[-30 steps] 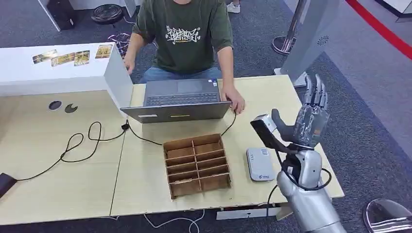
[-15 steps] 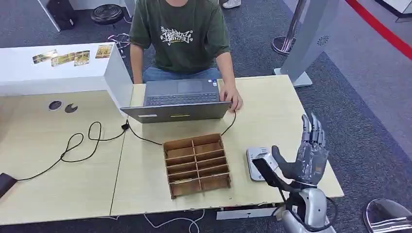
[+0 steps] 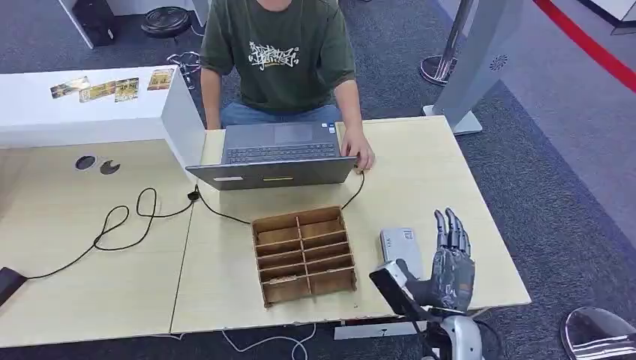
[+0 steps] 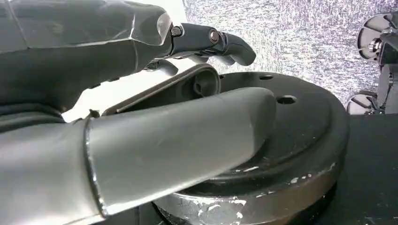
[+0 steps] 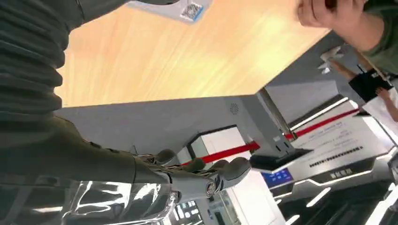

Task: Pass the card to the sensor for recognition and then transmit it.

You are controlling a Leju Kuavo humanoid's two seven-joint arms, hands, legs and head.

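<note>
Fingers (image 3: 450, 229) of the right hand (image 3: 444, 270) are pointing straight up and lying close together at the lower right of the head view, with the thumb reaching out to the left, and nothing is sitting between them. No card is showing in that hand, and I cannot tell where the card is lying. Just above and left of the hand, the white sensor (image 3: 399, 244) is lying flat on the wooden table (image 3: 420, 165), beside the compartmented wooden box (image 3: 303, 253) at centre frame. Higher up, a person (image 3: 281, 56) in a green shirt is sitting behind a grey laptop (image 3: 274, 154), one hand resting at its right corner. In the left wrist view the left hand (image 4: 141, 93) is hanging with fingers gently curled and holding nothing.
</note>
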